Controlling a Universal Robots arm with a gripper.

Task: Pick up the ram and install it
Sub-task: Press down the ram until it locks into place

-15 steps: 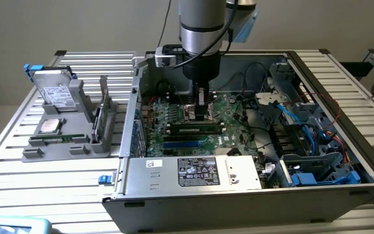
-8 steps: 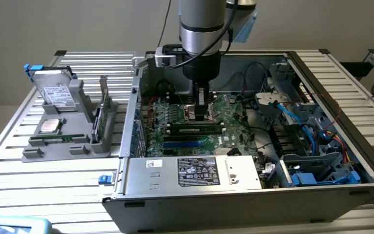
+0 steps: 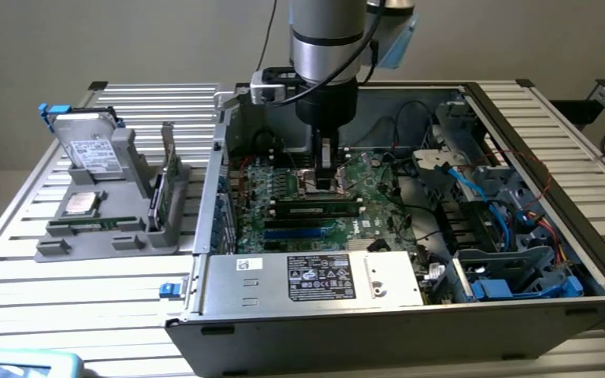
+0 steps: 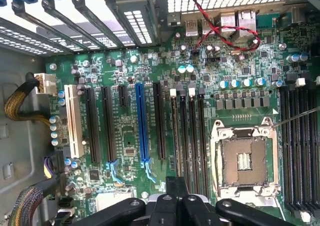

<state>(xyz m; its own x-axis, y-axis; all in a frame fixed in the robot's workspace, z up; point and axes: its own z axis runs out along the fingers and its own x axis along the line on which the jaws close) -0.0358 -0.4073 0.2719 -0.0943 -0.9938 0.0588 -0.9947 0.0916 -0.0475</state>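
1. Green ram (image 3: 318,210) stood along a memory slot of the motherboard (image 3: 381,175), just beside the gripper (image 3: 330,186); the gripper was clenched on nothing
2. If the stick was not seated level, a push might have bent it or left one end proud
3. A tilted approach risked striking the open processor socket (image 4: 245,161) nearby, whose contacts were likely delicate
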